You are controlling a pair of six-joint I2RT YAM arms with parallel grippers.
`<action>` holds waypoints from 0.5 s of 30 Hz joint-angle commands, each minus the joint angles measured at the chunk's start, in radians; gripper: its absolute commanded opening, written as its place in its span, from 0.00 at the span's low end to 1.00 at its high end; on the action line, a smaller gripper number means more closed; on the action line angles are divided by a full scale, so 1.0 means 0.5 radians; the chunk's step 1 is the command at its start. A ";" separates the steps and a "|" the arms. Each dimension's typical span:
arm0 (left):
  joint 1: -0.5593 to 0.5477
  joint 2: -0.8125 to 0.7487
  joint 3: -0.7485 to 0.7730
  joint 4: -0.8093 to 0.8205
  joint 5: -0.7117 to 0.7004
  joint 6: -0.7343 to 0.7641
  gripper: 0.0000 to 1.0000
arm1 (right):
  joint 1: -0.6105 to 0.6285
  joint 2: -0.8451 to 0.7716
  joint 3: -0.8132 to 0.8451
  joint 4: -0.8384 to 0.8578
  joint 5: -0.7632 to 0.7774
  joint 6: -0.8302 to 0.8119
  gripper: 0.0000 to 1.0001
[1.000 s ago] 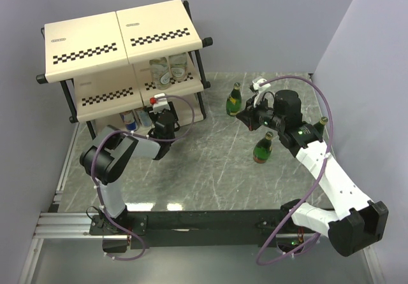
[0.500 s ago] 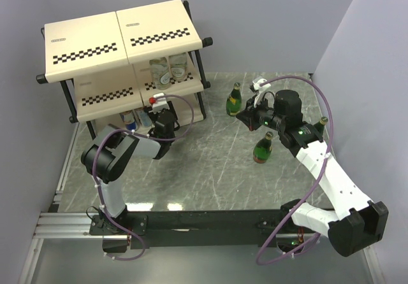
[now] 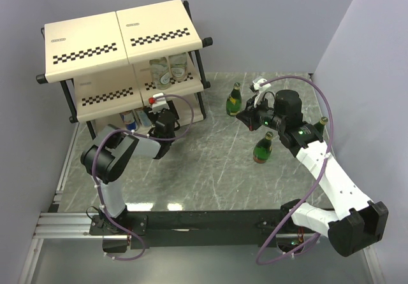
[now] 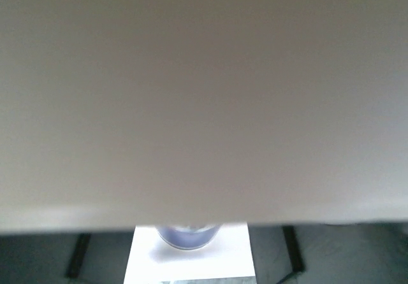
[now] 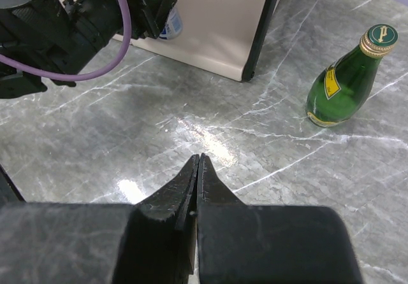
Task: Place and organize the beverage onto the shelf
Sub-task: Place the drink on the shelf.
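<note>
Nearest green bottle (image 5: 336, 90): rt arm's reach.
Right gripper (image 5: 198, 163), closed up tight & empty, hovers over the table's (image 3: 210, 163) middle; that bottle stands upright just beyond it twd the far edge, near the shelf (image 3: 121, 39). Left gripper (image 3: 151, 112) sits under a shelf panel by a can (image 4: 188, 235) (jaws hidden, can't tell).

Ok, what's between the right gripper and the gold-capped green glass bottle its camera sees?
Just bare grey marble tabletop between right gripper and green glass bottle, per the right wrist view.
</note>
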 commanded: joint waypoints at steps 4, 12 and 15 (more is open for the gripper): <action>0.009 -0.110 0.037 -0.023 0.005 -0.085 0.71 | -0.019 -0.056 0.017 0.038 -0.028 0.019 0.00; -0.006 -0.227 0.009 -0.109 0.076 -0.119 0.76 | -0.019 -0.049 0.020 0.026 -0.034 0.013 0.00; -0.024 -0.288 -0.021 -0.146 0.103 -0.116 0.77 | -0.016 -0.052 0.023 0.026 -0.037 0.010 0.00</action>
